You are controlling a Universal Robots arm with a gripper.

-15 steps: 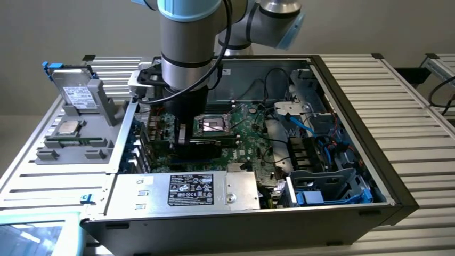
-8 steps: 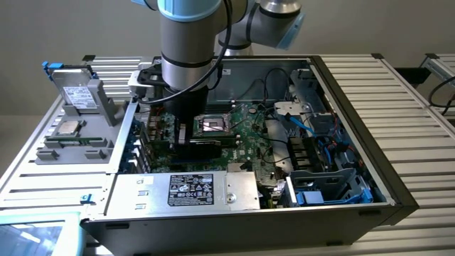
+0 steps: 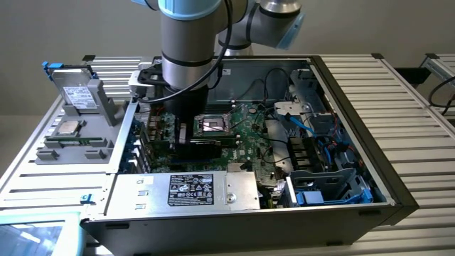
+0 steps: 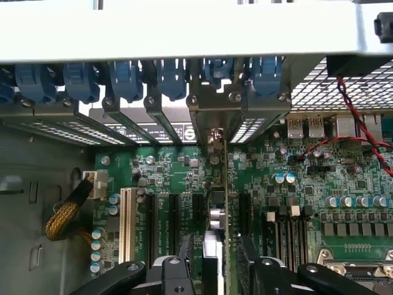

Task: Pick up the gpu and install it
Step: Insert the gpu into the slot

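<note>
Exterior view: arm reaches down into the open PC case (image 3: 355, 96) on the counter (image 3: 419, 106). The gripper (image 3: 187, 140) is low over the expansion slot area of the motherboard (image 3: 238, 136). A parts fixture (image 3: 78, 128) sits at the exterior view's left, well apart.

Wrist view: gpu (image 4: 225, 184) stands on edge, in line with a slot on the motherboard (image 4: 166, 178), its bracket (image 4: 215, 132) up at the rear slot opening. The gripper (image 4: 215, 261) has its jaws either side of the card; can't tell if they're clamped or loose.

Progress: pickup and carry look done, card at its slot. Seating depth unclear, so install not shown finished.
</note>
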